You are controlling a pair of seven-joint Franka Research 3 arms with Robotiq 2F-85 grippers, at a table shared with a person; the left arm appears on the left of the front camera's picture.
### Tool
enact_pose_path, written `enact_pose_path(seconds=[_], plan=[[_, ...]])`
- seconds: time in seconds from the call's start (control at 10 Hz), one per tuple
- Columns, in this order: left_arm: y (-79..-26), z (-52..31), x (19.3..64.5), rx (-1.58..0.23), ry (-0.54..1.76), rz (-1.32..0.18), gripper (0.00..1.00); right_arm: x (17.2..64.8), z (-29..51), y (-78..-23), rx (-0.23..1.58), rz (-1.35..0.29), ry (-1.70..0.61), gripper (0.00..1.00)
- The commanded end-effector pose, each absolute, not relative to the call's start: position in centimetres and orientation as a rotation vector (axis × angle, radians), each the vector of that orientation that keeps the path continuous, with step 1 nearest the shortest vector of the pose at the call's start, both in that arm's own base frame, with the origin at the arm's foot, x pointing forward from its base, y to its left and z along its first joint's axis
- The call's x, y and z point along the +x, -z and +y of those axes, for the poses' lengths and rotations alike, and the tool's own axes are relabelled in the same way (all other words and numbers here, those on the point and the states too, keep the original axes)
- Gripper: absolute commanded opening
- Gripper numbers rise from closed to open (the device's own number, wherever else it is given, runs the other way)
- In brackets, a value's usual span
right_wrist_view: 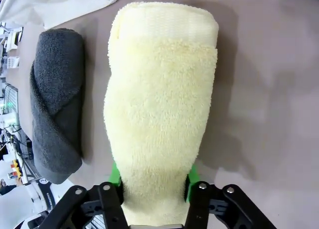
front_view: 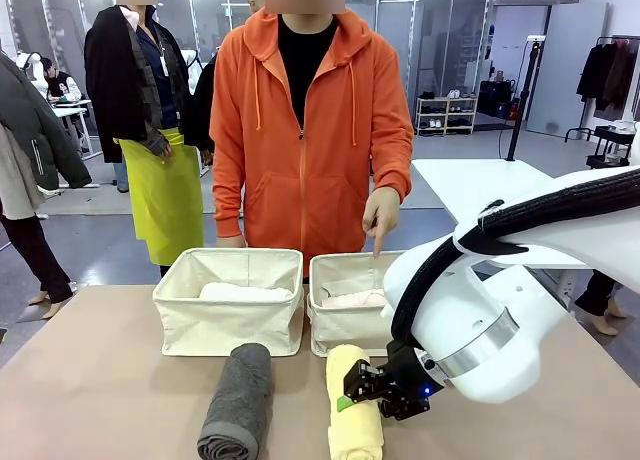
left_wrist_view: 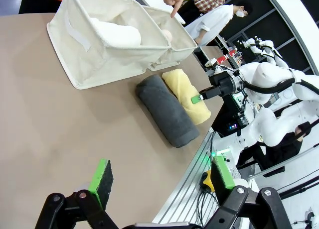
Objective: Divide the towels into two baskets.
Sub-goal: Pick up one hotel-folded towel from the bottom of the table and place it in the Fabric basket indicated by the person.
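The brown table (front_view: 100, 380) carries everything. The right arm (front_view: 490, 330) reaches in over its near edge, and a person in an orange hoodie (front_view: 305, 130) stands at the far side. Two cream canvas baskets sit side by side near that far edge. The left basket (front_view: 228, 325) holds the white towel (front_view: 240, 292) and the right basket (front_view: 345, 325) holds the pale pink towel (front_view: 355, 299). The person's hand (front_view: 381, 212) points one finger down into the right basket. In front of the baskets lie two rolls, parallel and just beside each other, with their long axes running from the robot toward the baskets. The dark grey towel (front_view: 238, 400) lies before the left basket. The pale yellow towel (front_view: 352, 420) lies before the right basket, its far end just short of that basket's near wall. The right gripper (right_wrist_view: 153, 181) is clamped across the yellow roll's width. Its green pads press both sides, and the cloth narrows between them. The roll appears to rest on the table. The right basket lies straight ahead along the roll's own axis, so a lift and a short carry forward would likely clear the rim. The left gripper (left_wrist_view: 162, 179) hangs well back over bare table, jaws spread and empty. The right is the nearer arm to the grey roll.
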State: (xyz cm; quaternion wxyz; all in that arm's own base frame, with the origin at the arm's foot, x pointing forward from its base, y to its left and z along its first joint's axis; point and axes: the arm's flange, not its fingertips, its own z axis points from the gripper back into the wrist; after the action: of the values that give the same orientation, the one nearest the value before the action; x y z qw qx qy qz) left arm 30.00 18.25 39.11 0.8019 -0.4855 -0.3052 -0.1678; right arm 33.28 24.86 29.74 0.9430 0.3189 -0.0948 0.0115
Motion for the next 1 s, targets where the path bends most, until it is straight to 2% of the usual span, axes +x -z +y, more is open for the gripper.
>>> enact_pose_path(seconds=[0.0, 0.1, 0.3, 0.5, 0.7, 0.9], plan=[[-39.3, 18.4, 29.6, -1.053, 0.368, -0.652, 1.0, 31.6, 24.1, -29.6, 0.638, -0.206, -0.028, 0.33], [-39.3, 18.4, 29.6, -1.053, 0.368, -0.652, 1.0, 31.6, 24.1, -29.8, 0.641, -0.209, -0.028, 0.22], [-39.3, 18.4, 29.6, -1.053, 0.368, -0.652, 1.0, 31.1, 23.7, -31.2, 0.63, -0.192, -0.099, 0.22], [-39.3, 18.4, 29.6, -1.053, 0.368, -0.652, 1.0, 30.7, 23.5, -34.5, 0.579, -0.245, -0.22, 0.22], [-39.3, 18.4, 29.6, -1.053, 0.368, -0.652, 1.0, 30.5, 23.2, -38.0, 0.456, -0.273, -0.366, 0.22], [-39.3, 18.4, 29.6, -1.053, 0.368, -0.652, 1.0, 30.7, 22.9, -40.7, 0.243, -0.303, -0.586, 0.22]])
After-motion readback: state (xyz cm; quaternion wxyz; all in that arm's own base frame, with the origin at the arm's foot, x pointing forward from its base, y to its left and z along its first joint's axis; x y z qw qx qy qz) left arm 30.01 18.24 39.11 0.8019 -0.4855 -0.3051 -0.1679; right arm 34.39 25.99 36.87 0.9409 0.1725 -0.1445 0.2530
